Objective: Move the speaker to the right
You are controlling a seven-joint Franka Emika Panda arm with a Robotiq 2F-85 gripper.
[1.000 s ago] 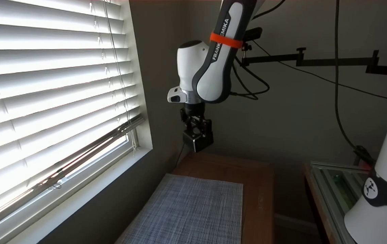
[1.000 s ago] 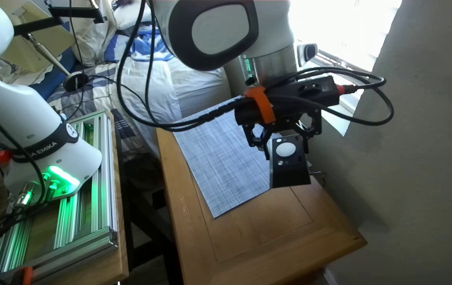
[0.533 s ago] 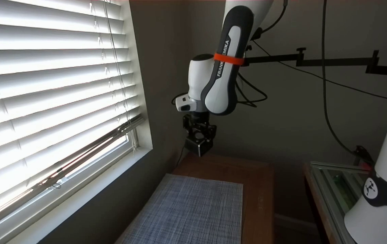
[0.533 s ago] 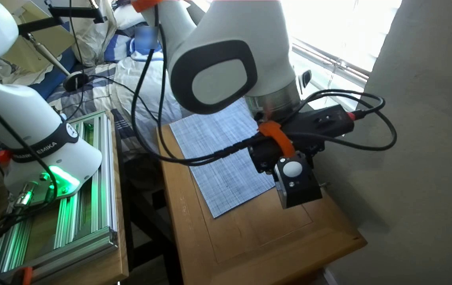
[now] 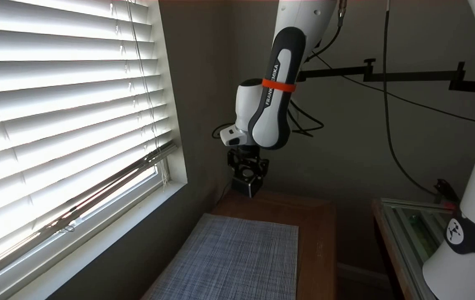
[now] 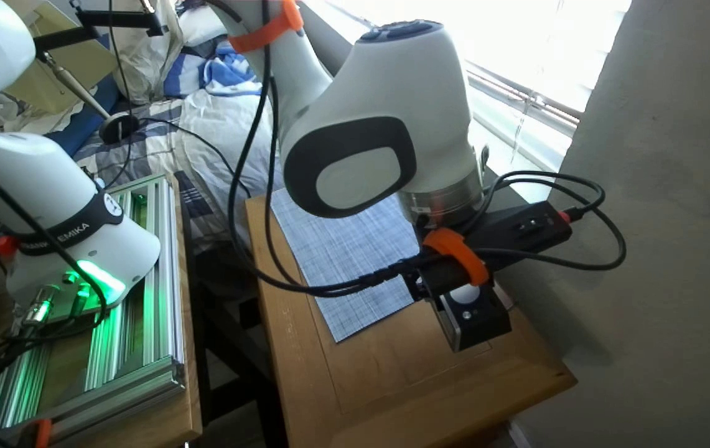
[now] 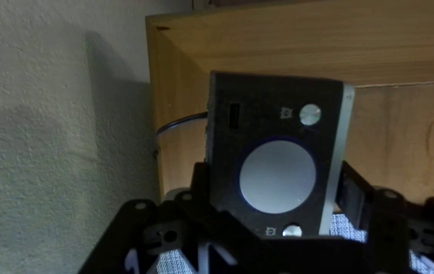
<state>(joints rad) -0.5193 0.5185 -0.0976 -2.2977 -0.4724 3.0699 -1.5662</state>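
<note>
- Wrist view: gripper (image 7: 274, 177) clasps speaker (image 7: 279, 152); cord (image 7: 182, 120) at its ten o'clock, wall (image 7: 49, 152) at nine.
- In an exterior view: speaker over the table (image 5: 315, 233), mat (image 5: 237, 258) at six o'clock, blinds (image 5: 62, 91) at ten.
- In an exterior view: cables (image 6: 383, 275) hang before the mat, ten o'clock.

"FRANK" and "EMIKA" mark the arm (image 5: 274, 99), icons (image 7: 286, 113) the speaker (image 7: 277, 175).

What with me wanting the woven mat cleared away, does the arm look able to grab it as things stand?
Probably not: its jaws look closed on the speaker, so the mat likely has to wait until they let go.
</note>
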